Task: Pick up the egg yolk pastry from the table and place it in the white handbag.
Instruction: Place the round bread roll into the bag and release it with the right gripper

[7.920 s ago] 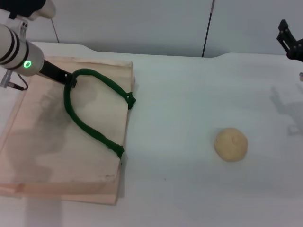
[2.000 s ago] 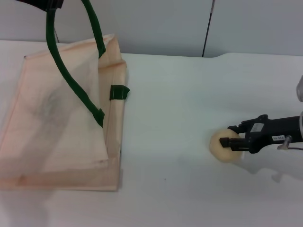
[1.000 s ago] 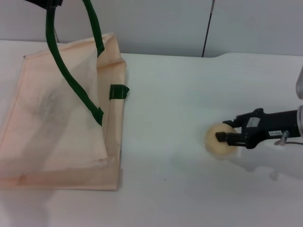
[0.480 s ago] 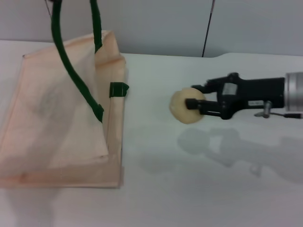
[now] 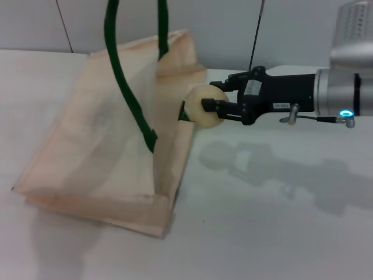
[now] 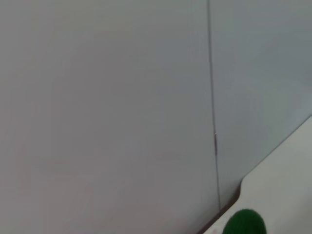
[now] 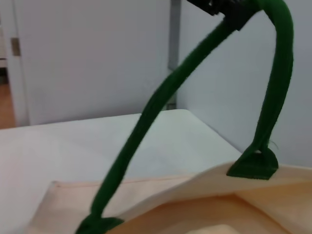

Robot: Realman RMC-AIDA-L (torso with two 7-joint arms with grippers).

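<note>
Tan-yellow dough, matte: the egg yolk pastry [image 5: 204,106] is off the desk [image 5: 280,221], held in the air by your right gripper [image 5: 213,106], just at the lifted edge of the white handbag [image 5: 111,157].

Relation to watch: the bag mouth lies to the robot's left of the pastry, straight ahead along the line the right arm reaches on. The pastry sits level with the green handle tab [image 5: 182,113] on the near lip and partly covers it (touching or just in front, you cannot tell from the head view). The opening runs away from the robot, its long axis roughly across your approach.

Jaws: closed on the pastry, one finger across its front face, the ball seated between them.

Green rope handle [image 5: 131,87] rises out of the top of the head view, pulling the upper panel up. The left gripper [image 7: 225,10] shows in the right wrist view, high at the top of the loop, clamped on it. The right arm is the only one near the pastry.

Judgement: next you carry it further left past the lip, then release.
</note>
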